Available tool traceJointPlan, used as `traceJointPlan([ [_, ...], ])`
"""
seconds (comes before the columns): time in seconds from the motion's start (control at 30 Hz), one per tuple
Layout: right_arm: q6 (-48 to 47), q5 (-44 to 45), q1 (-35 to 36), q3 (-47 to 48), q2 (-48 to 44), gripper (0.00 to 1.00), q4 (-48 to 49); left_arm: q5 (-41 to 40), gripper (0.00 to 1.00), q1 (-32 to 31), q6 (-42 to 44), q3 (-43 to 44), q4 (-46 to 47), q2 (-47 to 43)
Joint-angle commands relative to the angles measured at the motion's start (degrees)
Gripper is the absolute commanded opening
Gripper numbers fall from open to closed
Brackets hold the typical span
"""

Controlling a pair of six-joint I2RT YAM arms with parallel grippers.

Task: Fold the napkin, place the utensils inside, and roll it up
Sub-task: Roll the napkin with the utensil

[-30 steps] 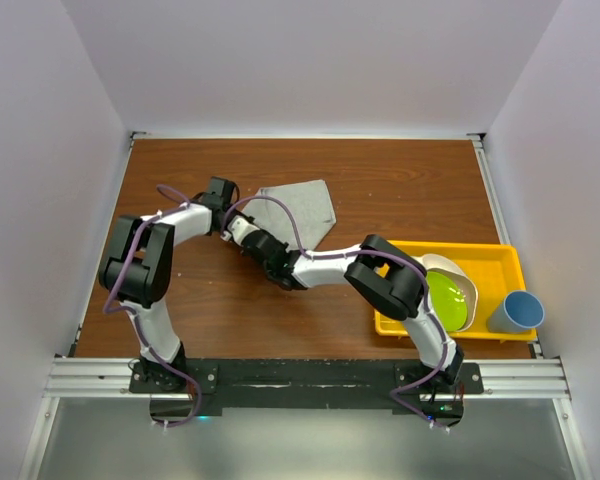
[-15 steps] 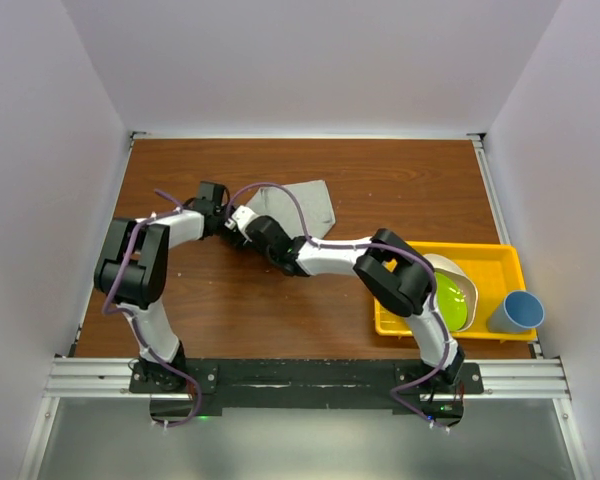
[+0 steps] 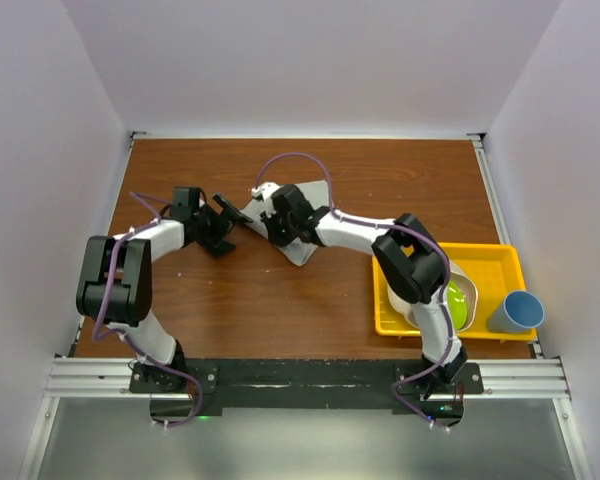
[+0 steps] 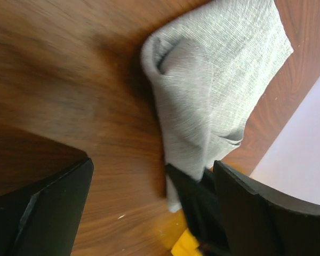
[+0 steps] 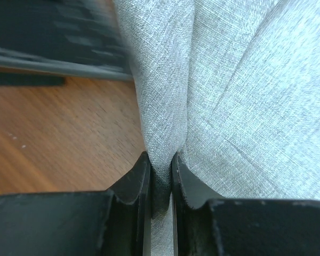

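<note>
The light grey napkin (image 3: 316, 197) lies bunched on the wooden table, left of centre toward the back. My right gripper (image 3: 280, 224) is shut on a raised fold of the napkin (image 5: 245, 106), and the cloth is pinched between its fingertips (image 5: 160, 172). My left gripper (image 3: 228, 226) stands wide open just left of the napkin, holding nothing. In the left wrist view the napkin (image 4: 218, 90) shows a rounded, rolled end beyond the left gripper (image 4: 154, 208), with bare wood between the fingers. The utensils are out of view.
A yellow tray (image 3: 502, 256) at the right holds a white bowl (image 3: 450, 268) and a green dish (image 3: 448, 302). A blue cup (image 3: 516, 312) stands in the right end of the tray. White walls close in the table on three sides.
My left gripper has opened, let go of the napkin and drawn back to the left. My right gripper has held its pinched fold in place.
</note>
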Motion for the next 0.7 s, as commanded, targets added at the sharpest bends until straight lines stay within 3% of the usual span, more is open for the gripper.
traceJointPlan([
  [0.0,6.5,-20.3,-6.1,6.5,4.1,0.00,-13.3,-0.7,1.00,1.6,7.7,-0.3,-1.5,-4.5],
  [0.27,14.6,-45.7,-13.0,19.4,13.6,0.00,-23.1,7.5,0.96,1.2,11.9,-5.7,8.6,-6.1],
  [0.43,25.6,-57.7,-16.0,18.7,16.9,0.00,-17.4,9.9,0.98,-0.4,9.1,-8.1,14.9,-3.6],
  [0.67,38.6,-64.7,-17.8,19.7,21.7,0.00,-8.2,10.6,0.95,-3.5,1.7,-5.2,26.1,4.1],
])
